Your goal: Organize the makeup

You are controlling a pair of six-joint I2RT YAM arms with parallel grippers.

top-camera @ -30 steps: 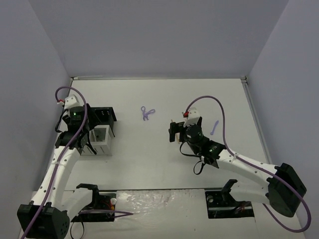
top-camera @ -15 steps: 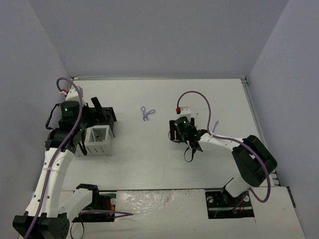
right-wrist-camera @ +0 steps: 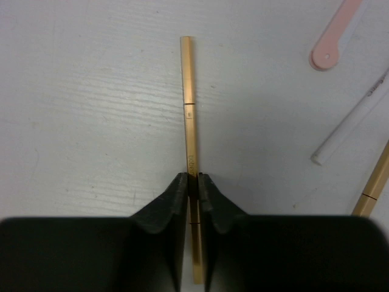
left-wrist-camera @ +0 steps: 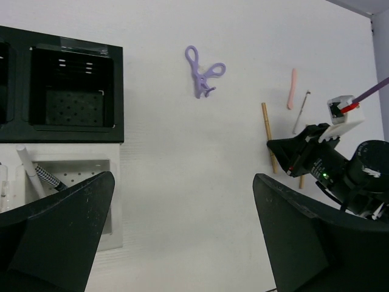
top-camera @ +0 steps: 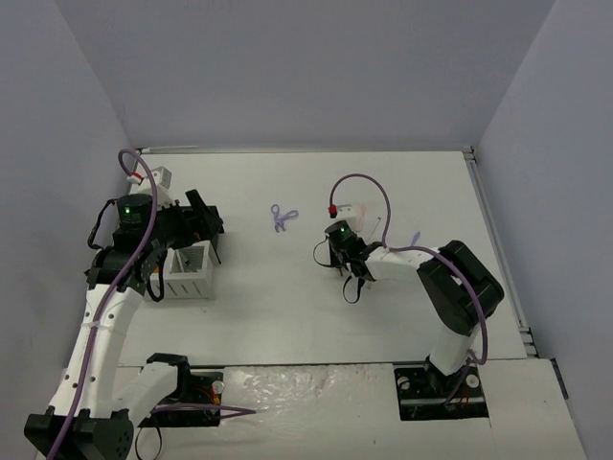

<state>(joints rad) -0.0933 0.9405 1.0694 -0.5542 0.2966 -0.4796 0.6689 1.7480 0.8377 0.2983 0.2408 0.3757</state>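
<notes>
Right gripper [right-wrist-camera: 191,180]: jaws pinched shut on a gold stick [right-wrist-camera: 189,103], gripping it low on its length. The stick lies flat on the table [right-wrist-camera: 85,109] and runs straight away from the fingers.
- Left of the stick: bare table out to the frame edge.
- Right of it, apart: a pink tool [right-wrist-camera: 332,42] near the top corner, then a white slim stick [right-wrist-camera: 352,125], then a second tan stick [right-wrist-camera: 373,185] cut off by the right edge.

Left gripper [left-wrist-camera: 182,179]: jaws spread wide, nothing between them, held above the organizer [left-wrist-camera: 73,131].
- The organizer sits near the table's left edge.
- Its white bin holds pencils [left-wrist-camera: 30,170] leaning to the left.

Open room:
- A broad bare strip runs between the organizer and the right gripper.
- A purple scissor-like tool [left-wrist-camera: 202,76] lies alone in that strip, toward the far side.
- A lilac tool [top-camera: 413,244] lies beyond the right arm, short of the right edge.
</notes>
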